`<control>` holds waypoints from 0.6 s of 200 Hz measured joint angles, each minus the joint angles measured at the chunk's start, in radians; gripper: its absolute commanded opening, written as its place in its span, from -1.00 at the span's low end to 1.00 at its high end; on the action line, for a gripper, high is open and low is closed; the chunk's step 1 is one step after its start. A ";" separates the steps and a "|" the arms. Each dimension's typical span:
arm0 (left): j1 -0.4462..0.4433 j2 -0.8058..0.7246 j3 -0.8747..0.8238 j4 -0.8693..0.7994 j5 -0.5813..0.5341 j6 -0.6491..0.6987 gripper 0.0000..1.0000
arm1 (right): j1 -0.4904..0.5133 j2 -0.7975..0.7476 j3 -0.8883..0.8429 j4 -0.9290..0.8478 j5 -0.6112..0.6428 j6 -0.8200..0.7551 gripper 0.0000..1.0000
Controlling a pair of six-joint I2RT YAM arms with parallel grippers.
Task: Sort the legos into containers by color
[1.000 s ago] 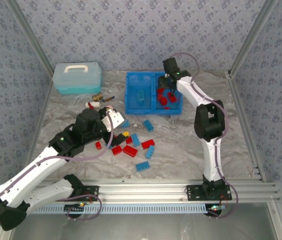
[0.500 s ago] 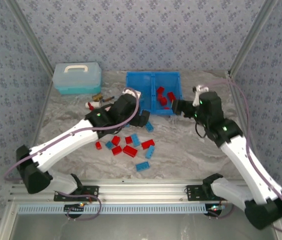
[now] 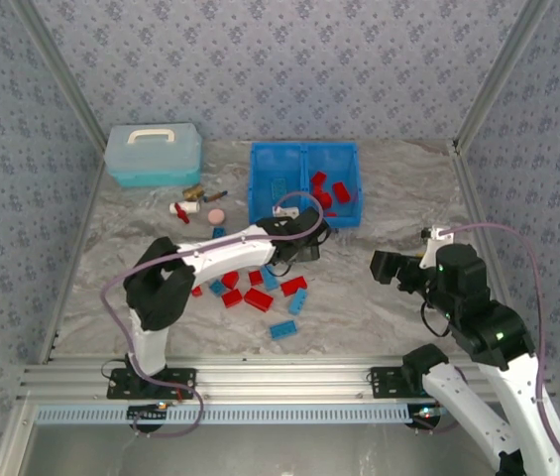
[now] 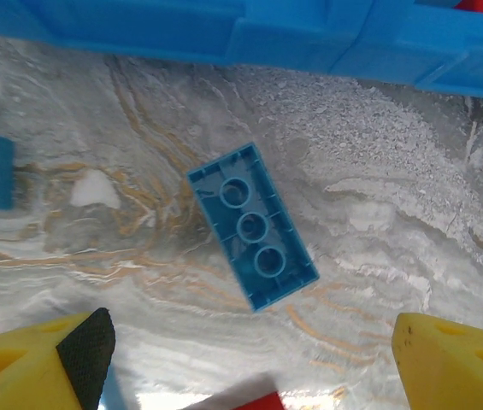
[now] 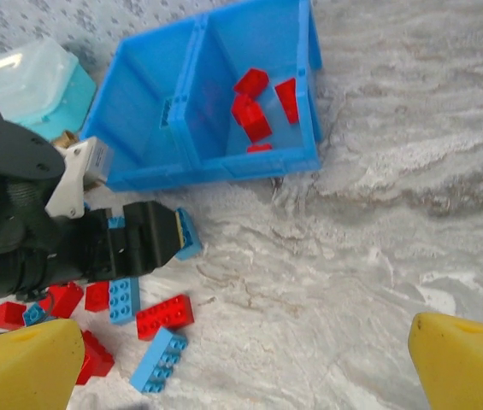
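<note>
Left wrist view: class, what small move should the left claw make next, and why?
Probably lower the left claw and close it on the blue brick. The brick lies studs-down on the table, diagonal, in line with the gap between the open fingers, untouched, just short of the blue bin.

Looks like a robot test cell in a lab, not a home. Closed in by patterned walls (image 3: 260, 59) on an aluminium frame (image 3: 289, 375), with a left arm (image 3: 215, 260) and a right arm (image 3: 488, 332) bolted at the edge of a marble-pattern table (image 3: 379, 198).
</note>
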 measured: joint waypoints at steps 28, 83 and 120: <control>0.000 0.048 0.036 0.011 -0.004 -0.038 0.74 | 0.000 0.005 -0.005 -0.028 -0.018 0.012 1.00; 0.004 0.150 0.135 0.000 -0.016 -0.060 0.72 | 0.000 -0.010 -0.005 -0.064 -0.034 0.021 1.00; 0.010 0.205 0.171 -0.024 -0.017 -0.087 0.42 | 0.000 -0.038 -0.003 -0.101 -0.034 0.035 1.00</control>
